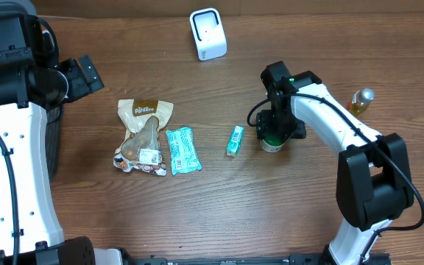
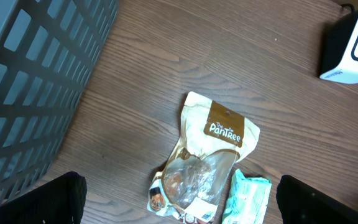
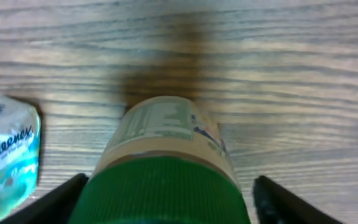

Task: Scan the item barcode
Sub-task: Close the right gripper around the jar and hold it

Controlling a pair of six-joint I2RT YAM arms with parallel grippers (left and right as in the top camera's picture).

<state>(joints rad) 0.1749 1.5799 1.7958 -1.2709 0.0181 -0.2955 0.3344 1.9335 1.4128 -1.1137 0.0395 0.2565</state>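
A jar with a green ribbed lid (image 1: 272, 143) stands upright on the wooden table, right of centre. My right gripper (image 1: 274, 132) is lowered over it from above. In the right wrist view the jar (image 3: 166, 149) fills the space between the fingers (image 3: 67, 199); the gripper (image 3: 166, 199) is open, with a gap showing at the right finger. The white barcode scanner (image 1: 208, 33) stands at the back centre, and its corner shows as the scanner (image 2: 353, 46) in the left wrist view. My left gripper (image 1: 87, 73) hovers open at the left, holding nothing (image 2: 179, 199).
A tan snack pouch (image 1: 142, 132) and a teal packet (image 1: 182, 149) lie left of centre. A small Kleenex pack (image 1: 235, 140) lies just left of the jar. A gold-capped bottle (image 1: 360, 101) stands at the right. A grey basket (image 2: 30, 74) sits at the far left.
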